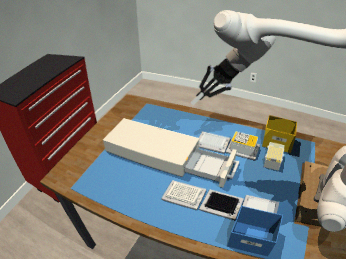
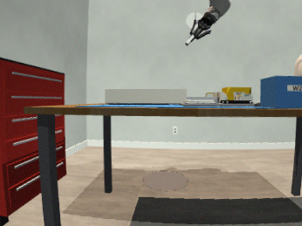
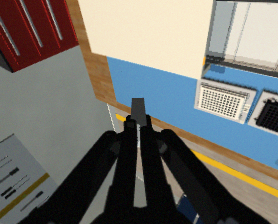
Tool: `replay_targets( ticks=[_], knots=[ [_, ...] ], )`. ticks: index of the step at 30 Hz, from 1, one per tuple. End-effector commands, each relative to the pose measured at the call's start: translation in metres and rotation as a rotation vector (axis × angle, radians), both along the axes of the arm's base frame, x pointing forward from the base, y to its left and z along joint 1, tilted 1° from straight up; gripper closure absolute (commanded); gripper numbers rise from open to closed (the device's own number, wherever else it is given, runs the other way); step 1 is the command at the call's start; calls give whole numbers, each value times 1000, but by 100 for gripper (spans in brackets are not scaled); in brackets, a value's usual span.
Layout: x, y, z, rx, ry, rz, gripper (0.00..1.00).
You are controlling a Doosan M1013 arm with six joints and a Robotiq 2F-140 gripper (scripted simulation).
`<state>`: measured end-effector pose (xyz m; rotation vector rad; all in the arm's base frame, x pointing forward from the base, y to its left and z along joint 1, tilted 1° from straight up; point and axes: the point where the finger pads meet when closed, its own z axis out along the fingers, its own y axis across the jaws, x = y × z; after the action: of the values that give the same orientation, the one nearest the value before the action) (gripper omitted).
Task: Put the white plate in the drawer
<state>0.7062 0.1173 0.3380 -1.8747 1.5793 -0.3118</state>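
My gripper (image 1: 201,95) is shut and holds nothing. It hangs high above the far side of the bench, also in the side view (image 2: 188,42), with the fingertips slanting down. The cream cooler CD (image 1: 150,146) lies on the blue mat with its drawer (image 1: 209,165) pulled open and its bar handle (image 1: 232,167) toward the arm's base. A white well plate (image 1: 184,192) without a lid lies flat in a nest at the front of the mat, and it shows in the wrist view (image 3: 221,101). The gripper is far from both.
A black plate (image 1: 221,201) lies beside the white one, then another white plate (image 1: 260,204) behind the blue bin (image 1: 255,230). A clear plate (image 1: 214,142), the yellow-labelled tip box (image 1: 245,142), a yellow bin (image 1: 280,129) and a small cream box (image 1: 274,155) stand further back. A red drawer cabinet (image 1: 47,111) stands at the left.
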Motion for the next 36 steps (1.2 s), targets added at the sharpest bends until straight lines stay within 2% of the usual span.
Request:
replay_targets(
  ticks=[1, 3, 4, 13, 15, 24, 29, 32, 36],
  knots=[
    [-10, 3, -7, -50, 7, 70, 100],
    [-18, 6, -13, -85, 12, 119, 100],
    [-22, 7, -16, -85, 12, 119, 100],
    [-59, 13, -40, -240, 37, 349, 100],
    [-59, 13, -40, -240, 37, 349, 100],
    [-98, 13, -62, -389, 67, 596, 100],
    [-120, 11, -74, -457, 84, 721, 100],
    [-125, 10, -76, -461, 85, 730, 100],
    [-143, 6, -84, -521, 102, 848, 100]
  ],
)
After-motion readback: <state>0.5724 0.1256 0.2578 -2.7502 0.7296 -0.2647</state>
